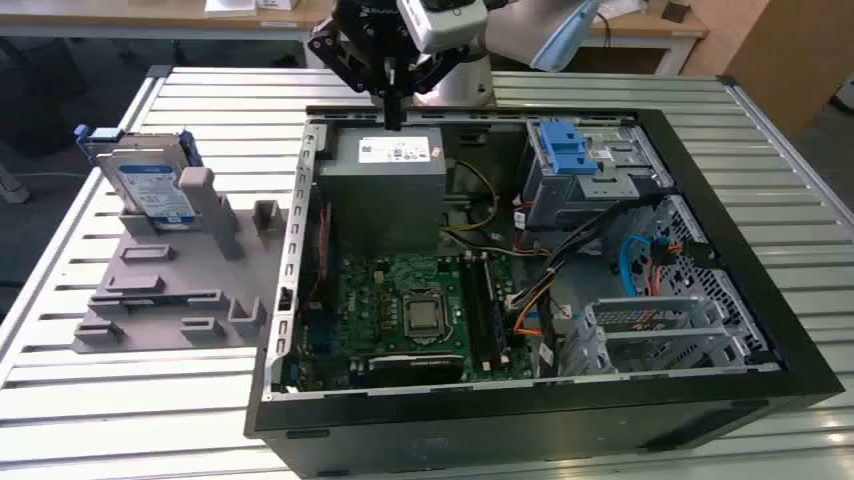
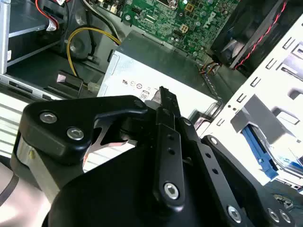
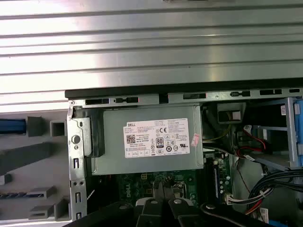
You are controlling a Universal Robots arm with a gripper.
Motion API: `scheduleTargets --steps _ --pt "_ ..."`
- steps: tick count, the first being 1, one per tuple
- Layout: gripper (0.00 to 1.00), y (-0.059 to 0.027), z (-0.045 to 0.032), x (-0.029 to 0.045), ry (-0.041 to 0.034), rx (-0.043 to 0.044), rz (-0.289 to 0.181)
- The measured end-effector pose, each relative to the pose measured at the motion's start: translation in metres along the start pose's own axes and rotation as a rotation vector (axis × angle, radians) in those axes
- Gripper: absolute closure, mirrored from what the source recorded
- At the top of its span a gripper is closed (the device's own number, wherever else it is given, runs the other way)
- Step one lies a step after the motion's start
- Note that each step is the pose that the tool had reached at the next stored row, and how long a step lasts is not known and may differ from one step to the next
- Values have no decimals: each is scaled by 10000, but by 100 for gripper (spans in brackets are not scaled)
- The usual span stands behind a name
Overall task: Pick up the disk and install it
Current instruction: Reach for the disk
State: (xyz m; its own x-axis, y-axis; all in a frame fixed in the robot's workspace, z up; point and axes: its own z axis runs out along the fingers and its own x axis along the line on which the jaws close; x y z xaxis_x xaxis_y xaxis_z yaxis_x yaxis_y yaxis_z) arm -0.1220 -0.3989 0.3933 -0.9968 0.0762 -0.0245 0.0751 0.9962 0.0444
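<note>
In the exterior view, you have the disk (image 1: 144,185) standing on edge in the grey holder (image 1: 174,295) on the table (image 1: 80,400), to the exterior view's left of the open computer case (image 1: 534,420). Your claw (image 1: 395,118) hangs over the case's far edge, above the grey box (image 1: 387,185) with the white sticker. It is well apart from the disk, with its fingers pressed together on nothing.

The first wrist view looks straight down on that box, with the closed claw tips over the motherboard (image 3: 137,182). A blue rail of the disk shows in the holder.

The second wrist view gives you the claw's black linkage close up, tips meeting above the box.
</note>
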Motion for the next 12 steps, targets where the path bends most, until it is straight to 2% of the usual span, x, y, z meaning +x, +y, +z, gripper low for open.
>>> scheduleTargets --steps 12 --pt "89 0 0 3 0 0 0"
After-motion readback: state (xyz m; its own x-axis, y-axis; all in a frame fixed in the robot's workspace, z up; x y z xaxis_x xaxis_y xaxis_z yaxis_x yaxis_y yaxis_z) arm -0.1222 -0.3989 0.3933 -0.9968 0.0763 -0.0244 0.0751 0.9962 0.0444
